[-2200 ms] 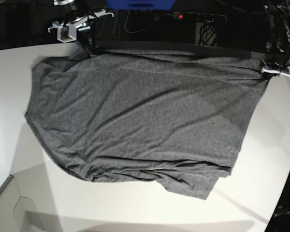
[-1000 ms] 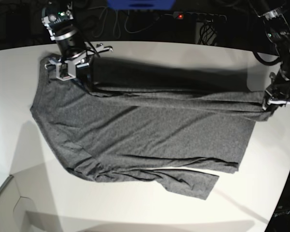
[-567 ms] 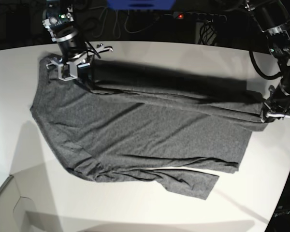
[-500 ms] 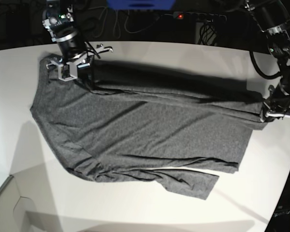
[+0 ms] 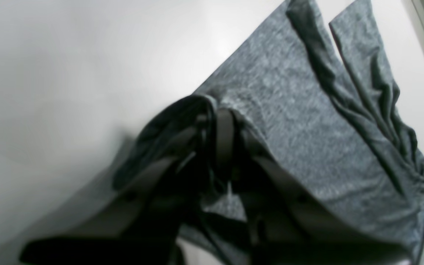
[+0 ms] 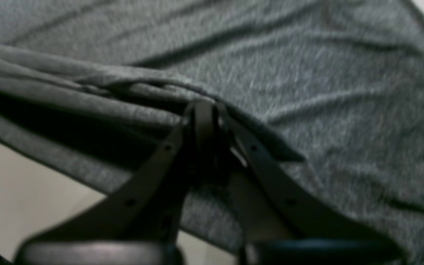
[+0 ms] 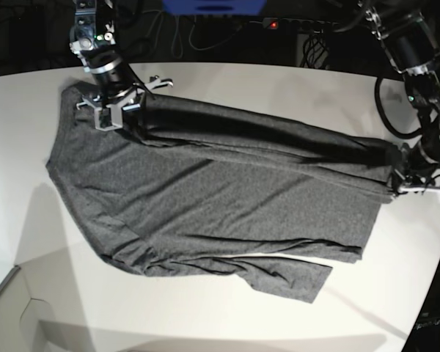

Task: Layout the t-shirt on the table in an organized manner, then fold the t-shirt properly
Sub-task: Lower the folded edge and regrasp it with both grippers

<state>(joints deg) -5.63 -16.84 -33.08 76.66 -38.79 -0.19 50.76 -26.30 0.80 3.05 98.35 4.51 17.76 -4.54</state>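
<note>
Grey heathered knit long-sleeved t-shirt (image 7: 205, 198) spread on white smooth surface (image 7: 293, 81), far edge lifted; left hand (image 7: 396, 187) and right hand (image 7: 121, 117) each clamped on that edge.

T-shirt (image 7: 220, 198) heathered dark grey, plain; table (image 7: 227, 323) white; fingers (image 6: 204, 125) black.

We've got bare table (image 7: 205, 323) all along the near edge and a wide white strip on the far side behind the raised fold, room to pass there. The t-shirt (image 7: 220, 205) covers the middle. Blocking the two ends: the right gripper (image 7: 125, 117) clamped on cloth, the left gripper (image 7: 396, 187) pinching the opposite corner, arms rising behind.
</note>
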